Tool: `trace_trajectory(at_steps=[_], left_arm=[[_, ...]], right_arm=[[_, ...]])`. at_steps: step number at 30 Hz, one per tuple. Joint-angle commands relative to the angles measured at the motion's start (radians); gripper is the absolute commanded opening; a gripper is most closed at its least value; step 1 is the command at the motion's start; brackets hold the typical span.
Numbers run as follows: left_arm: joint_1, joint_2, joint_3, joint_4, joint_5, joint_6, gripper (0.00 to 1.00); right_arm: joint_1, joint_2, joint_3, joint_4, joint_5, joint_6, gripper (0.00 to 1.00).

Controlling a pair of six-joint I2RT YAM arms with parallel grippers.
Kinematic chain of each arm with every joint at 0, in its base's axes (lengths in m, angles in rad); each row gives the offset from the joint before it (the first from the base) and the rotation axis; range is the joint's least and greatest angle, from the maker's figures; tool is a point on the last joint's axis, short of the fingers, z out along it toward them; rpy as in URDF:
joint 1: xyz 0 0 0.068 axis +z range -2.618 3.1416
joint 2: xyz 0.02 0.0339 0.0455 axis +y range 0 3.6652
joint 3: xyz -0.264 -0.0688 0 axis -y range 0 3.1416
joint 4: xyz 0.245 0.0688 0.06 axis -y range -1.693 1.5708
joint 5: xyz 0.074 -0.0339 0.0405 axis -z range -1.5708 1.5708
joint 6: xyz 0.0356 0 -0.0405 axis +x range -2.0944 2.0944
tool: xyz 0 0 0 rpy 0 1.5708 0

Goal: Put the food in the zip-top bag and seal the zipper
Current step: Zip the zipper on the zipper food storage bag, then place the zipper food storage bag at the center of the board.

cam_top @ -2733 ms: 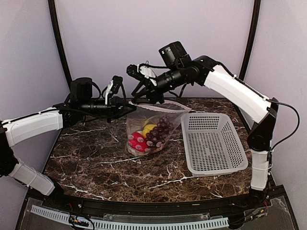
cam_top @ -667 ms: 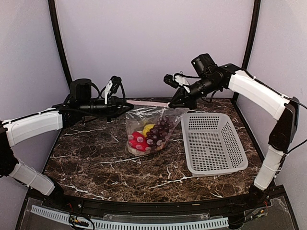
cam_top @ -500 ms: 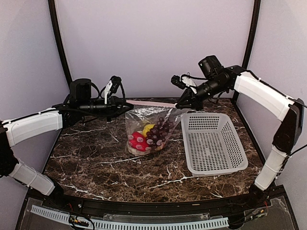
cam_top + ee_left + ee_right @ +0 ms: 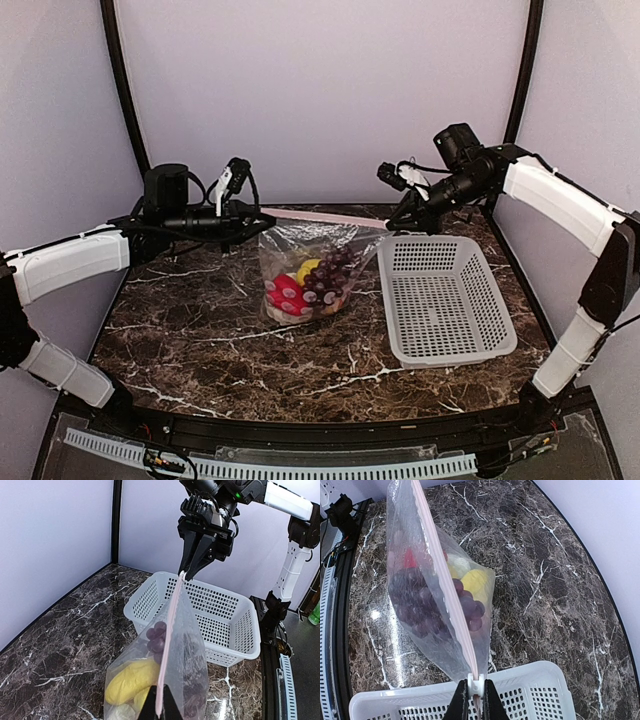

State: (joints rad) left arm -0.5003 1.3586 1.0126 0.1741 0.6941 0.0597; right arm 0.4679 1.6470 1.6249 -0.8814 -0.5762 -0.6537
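A robot test cell in a lab, not a home. Plain lilac walls and black corner posts box in a dark marble-patterned worktop. Two white-and-black robot arms, left and right, are bolted at its near edge. A slotted white cable duct runs along the front, and loose wiring trails off the arms.

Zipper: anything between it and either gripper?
Nothing visible. The left gripper is shut on the zipper at one end, the right gripper pinches the other end, and the strip runs bare between them. The white basket lies below the right end, not in the way.
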Motion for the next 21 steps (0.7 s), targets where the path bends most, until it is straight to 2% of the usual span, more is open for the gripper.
trace_trajectory(at_steps=[1, 7, 11, 14, 16, 19, 21], left_arm=[[0.029, -0.043, -0.017, 0.013, -0.015, -0.007, 0.01], [0.032, 0.021, -0.026, 0.109, -0.042, -0.081, 0.01], [0.112, 0.140, 0.044, 0.206, -0.071, -0.180, 0.01], [0.207, 0.242, 0.106, 0.372, -0.053, -0.303, 0.01], [0.233, 0.308, 0.175, 0.420, -0.050, -0.336, 0.01], [0.239, 0.377, 0.285, 0.451, 0.003, -0.379, 0.01], [0.238, 0.384, 0.295, 0.505, 0.080, -0.442, 0.01]], right_arm=[[-0.037, -0.036, -0.030, -0.042, 0.080, -0.004, 0.00], [-0.037, 0.015, 0.035, -0.019, -0.005, 0.034, 0.02], [-0.038, 0.097, 0.141, 0.009, 0.018, 0.037, 0.01], [-0.040, 0.168, 0.263, 0.045, 0.025, 0.060, 0.02], [-0.041, 0.224, 0.358, 0.060, 0.034, 0.082, 0.02], [-0.042, 0.298, 0.508, 0.037, 0.021, 0.124, 0.02], [-0.040, 0.321, 0.573, -0.013, -0.016, 0.130, 0.02]])
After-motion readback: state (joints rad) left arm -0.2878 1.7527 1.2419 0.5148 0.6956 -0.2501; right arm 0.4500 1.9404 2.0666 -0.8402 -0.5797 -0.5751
